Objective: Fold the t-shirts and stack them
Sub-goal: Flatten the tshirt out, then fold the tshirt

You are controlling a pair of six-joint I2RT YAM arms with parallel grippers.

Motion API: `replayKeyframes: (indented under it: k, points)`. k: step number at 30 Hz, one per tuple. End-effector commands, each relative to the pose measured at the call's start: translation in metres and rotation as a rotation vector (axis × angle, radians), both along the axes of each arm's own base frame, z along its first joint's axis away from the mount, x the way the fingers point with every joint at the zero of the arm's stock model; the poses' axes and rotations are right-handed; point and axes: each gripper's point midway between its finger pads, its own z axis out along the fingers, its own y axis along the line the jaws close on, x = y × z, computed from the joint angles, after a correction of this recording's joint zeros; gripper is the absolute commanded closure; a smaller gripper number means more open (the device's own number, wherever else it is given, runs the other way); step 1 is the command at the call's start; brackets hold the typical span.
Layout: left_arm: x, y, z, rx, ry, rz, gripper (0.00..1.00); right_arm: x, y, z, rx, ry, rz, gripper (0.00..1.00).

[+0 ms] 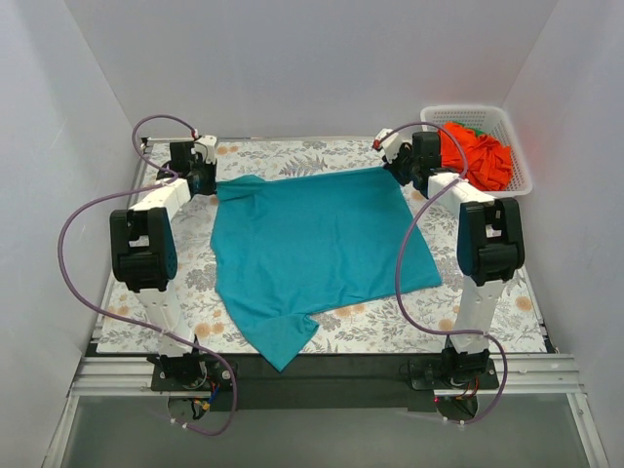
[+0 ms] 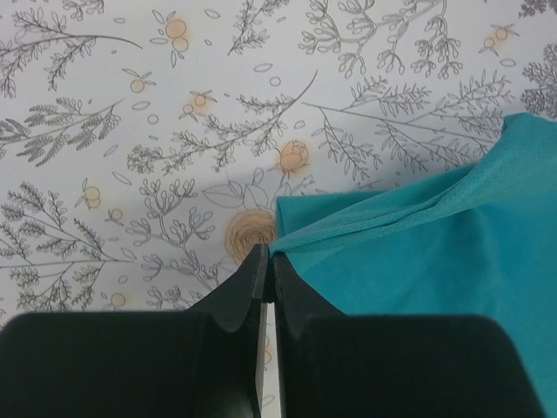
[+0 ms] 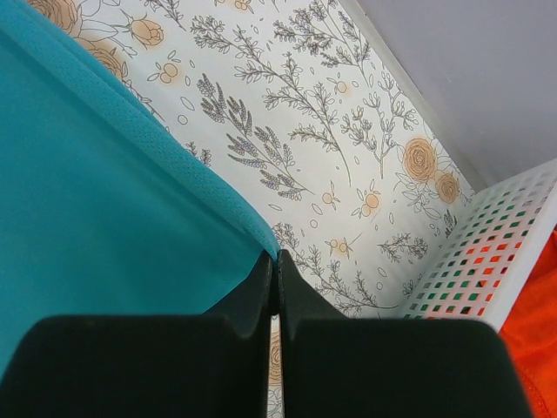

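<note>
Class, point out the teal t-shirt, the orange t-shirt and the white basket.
teal t-shirt (image 1: 322, 244), top view, middle of its body.
orange t-shirt (image 1: 478, 156), top view, crumpled folds.
white basket (image 1: 520, 161), top view, right wall.

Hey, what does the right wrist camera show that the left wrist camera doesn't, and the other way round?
Only the right wrist view: the white lattice basket holding the orange-red t-shirt, the grey wall, and the right gripper. Only the left wrist view: the left gripper and creases running across the cloth from its tips. Both: the teal t-shirt on the floral table cover, its edge pinched between shut fingers.
</note>
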Motion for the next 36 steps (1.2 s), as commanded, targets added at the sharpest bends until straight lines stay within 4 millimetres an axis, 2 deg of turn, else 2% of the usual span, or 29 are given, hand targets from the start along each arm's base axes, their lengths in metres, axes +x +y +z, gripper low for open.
replayKeyframes:
  k: [1, 3, 4, 7, 8, 11, 14, 21, 24, 32, 36]
  points:
    - [-0.010, 0.000, 0.049, 0.016, -0.080, -0.004, 1.00, 0.020, -0.006, 0.031, -0.013, -0.096, -0.020, 0.99]
    - [-0.026, -0.008, 0.044, 0.004, -0.054, -0.020, 1.00, 0.020, -0.005, 0.032, -0.008, -0.097, -0.016, 0.99]
    - [-0.032, -0.011, 0.054, 0.004, -0.070, -0.024, 1.00, 0.020, -0.007, 0.033, -0.005, -0.097, -0.021, 0.99]
    - [-0.050, -0.013, 0.055, 0.007, -0.050, -0.011, 1.00, 0.020, -0.010, 0.036, -0.003, -0.102, -0.019, 0.99]
    - [-0.054, -0.026, 0.063, 0.006, -0.061, -0.033, 1.00, 0.020, -0.010, 0.038, -0.003, -0.106, -0.016, 0.99]
    - [-0.067, -0.029, 0.070, -0.002, -0.032, -0.017, 1.00, 0.018, -0.015, 0.041, -0.008, -0.112, -0.012, 0.99]
    - [-0.082, -0.034, 0.069, -0.018, 0.020, -0.008, 1.00, 0.016, -0.019, 0.042, -0.015, -0.113, -0.005, 0.99]
    - [-0.126, -0.045, 0.050, -0.036, 0.163, 0.045, 1.00, 0.004, -0.018, 0.048, 0.001, -0.112, 0.030, 0.99]
    - [-0.141, -0.049, 0.048, -0.051, 0.188, 0.054, 1.00, -0.001, -0.019, 0.047, -0.012, -0.111, 0.042, 0.99]
    - [-0.167, -0.056, 0.058, -0.078, 0.222, 0.043, 1.00, -0.018, -0.025, 0.047, -0.040, -0.110, 0.076, 0.99]
    - [-0.182, -0.060, 0.046, -0.072, 0.267, 0.031, 1.00, -0.026, -0.026, 0.038, -0.075, -0.098, 0.110, 0.99]
